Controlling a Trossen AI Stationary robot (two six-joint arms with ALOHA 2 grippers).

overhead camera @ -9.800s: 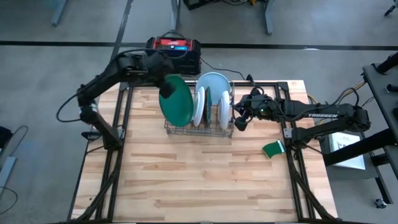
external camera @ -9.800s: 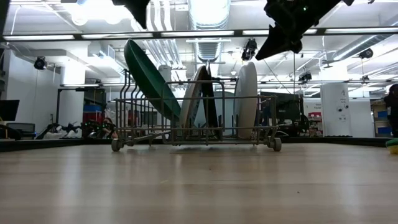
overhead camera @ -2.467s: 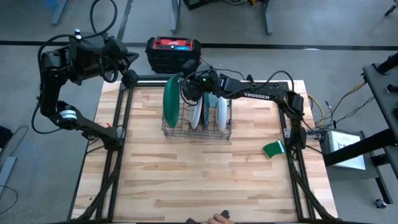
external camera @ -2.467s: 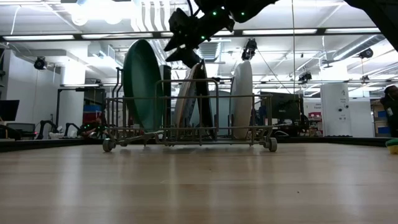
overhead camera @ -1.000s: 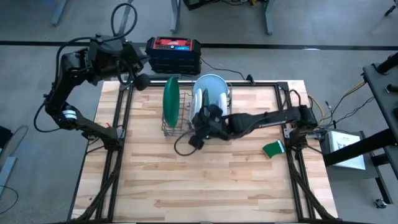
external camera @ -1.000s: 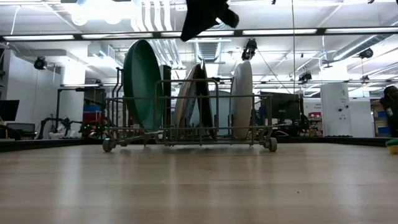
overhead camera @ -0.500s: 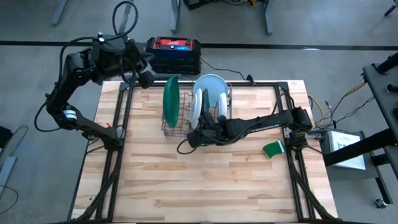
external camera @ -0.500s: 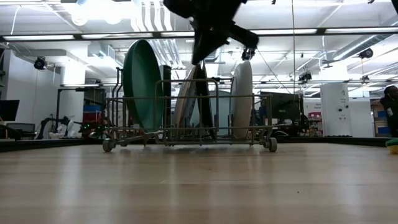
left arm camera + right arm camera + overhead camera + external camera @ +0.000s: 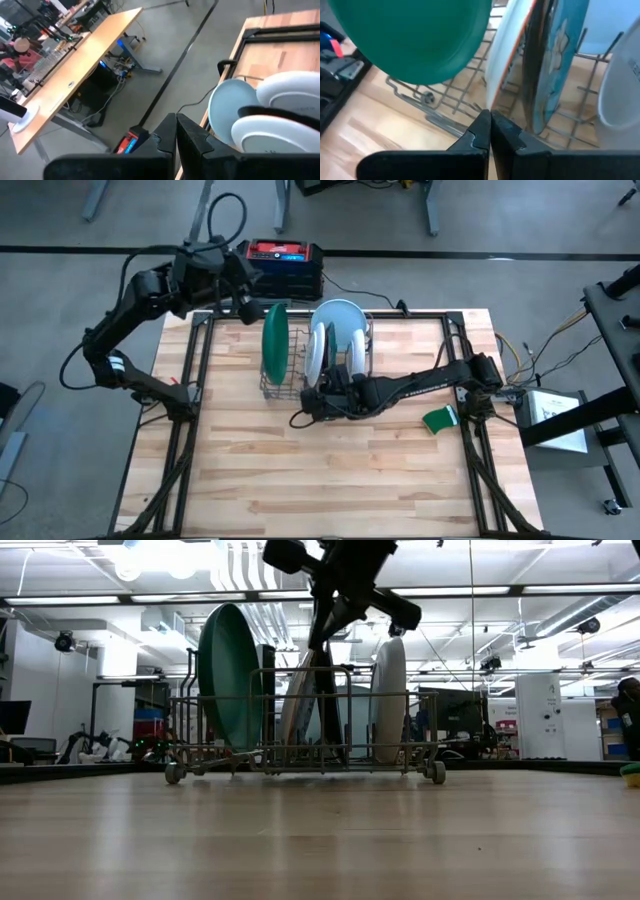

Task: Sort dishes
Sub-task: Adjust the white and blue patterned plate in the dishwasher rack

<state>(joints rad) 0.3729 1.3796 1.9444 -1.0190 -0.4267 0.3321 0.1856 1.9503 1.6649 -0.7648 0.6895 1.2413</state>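
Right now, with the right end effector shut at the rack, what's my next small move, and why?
Probably open the right end effector: its fingers are shut and empty, facing the rim of the white plate in the rack, so it can't grip yet.

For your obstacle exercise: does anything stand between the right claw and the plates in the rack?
No, nothing stands between the shut right claw and the white plate and teal plate.
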